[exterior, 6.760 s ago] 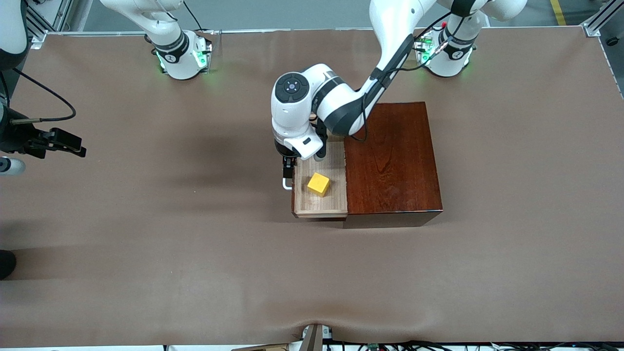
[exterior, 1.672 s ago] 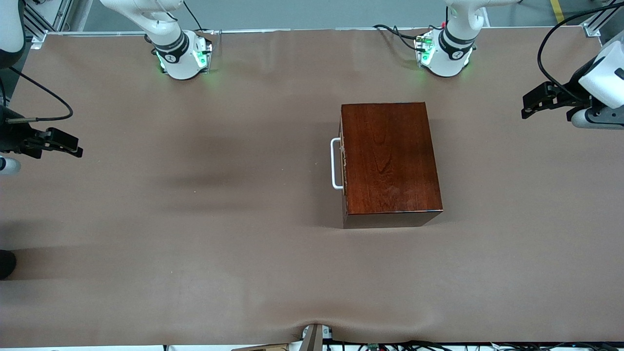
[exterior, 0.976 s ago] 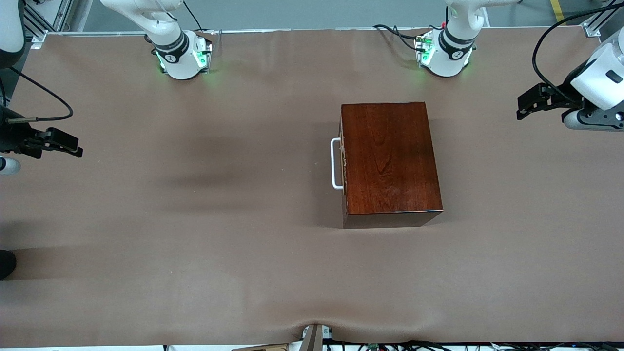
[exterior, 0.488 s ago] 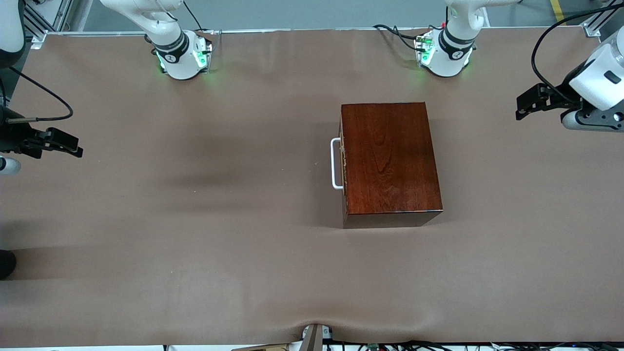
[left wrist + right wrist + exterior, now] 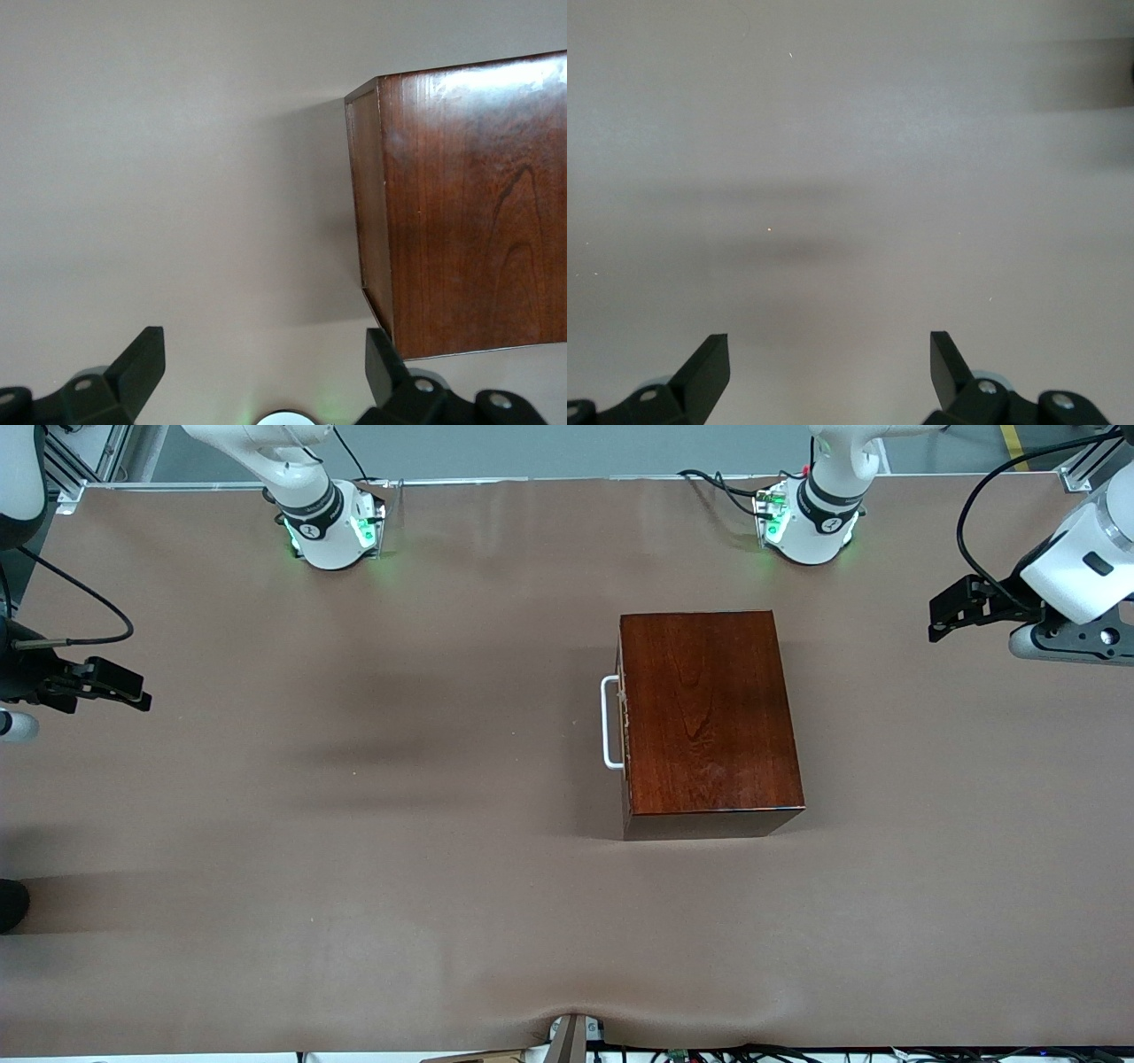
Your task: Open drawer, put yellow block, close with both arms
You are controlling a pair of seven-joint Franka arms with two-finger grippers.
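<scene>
Left gripper (image 5: pixel 939 609) shifted far toward its table end, spread; right gripper (image 5: pixel 133 688) waits, spread. Drawer (image 5: pixel 623 722) shut; no legible markings.

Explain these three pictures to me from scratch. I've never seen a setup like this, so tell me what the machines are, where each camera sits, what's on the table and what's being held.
Two white robot arms are bolted along one edge of a brown table. Each ends in a black two-finger end effector. The wide picture comes from a high camera facing the arms. The other two come from cameras on the arms' wrists, looking down past their own fingers.

On the table stands a dark wooden box. Its drawer is pushed shut, with a white handle facing the right arm's end. The yellow block is not visible anywhere.

The left end effector hangs open over the left arm's end of the table, holding nothing. The right end effector hangs open over the right arm's end, also holding nothing. The right arm waits.
</scene>
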